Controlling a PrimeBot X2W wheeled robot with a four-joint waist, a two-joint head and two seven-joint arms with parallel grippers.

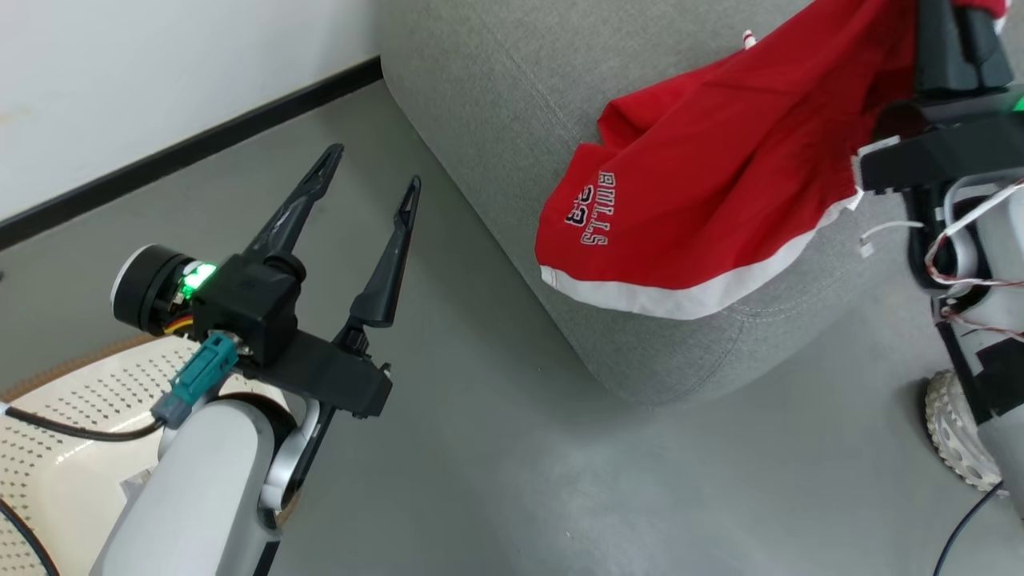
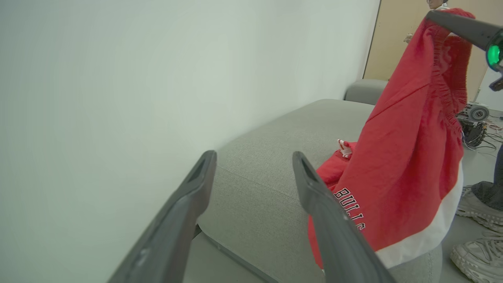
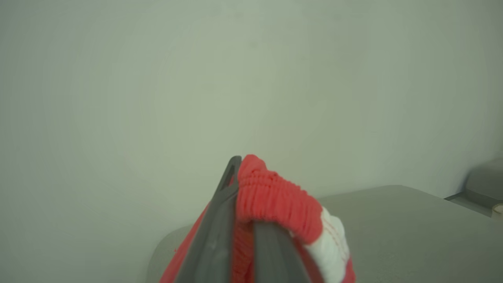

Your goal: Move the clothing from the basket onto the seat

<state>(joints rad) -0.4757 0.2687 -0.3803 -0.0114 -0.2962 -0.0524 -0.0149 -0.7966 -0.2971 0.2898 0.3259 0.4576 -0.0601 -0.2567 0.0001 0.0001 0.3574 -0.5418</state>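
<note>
Holding the red BULLS garment (image 1: pixel 720 184) up by its gathered waistband in our right pincer (image 3: pixel 243 184), clenched on it | white hem droops over the grey seat (image 1: pixel 496 104) at its rounded corner, seemingly touching | our left pincer (image 1: pixel 374 166) spread wide, grasping nothing, above the floor (image 1: pixel 480 480) near the basket (image 1: pixel 72 400)

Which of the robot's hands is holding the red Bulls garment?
The right hand, shut on the red Bulls garment; the left hand stands open and empty.
</note>
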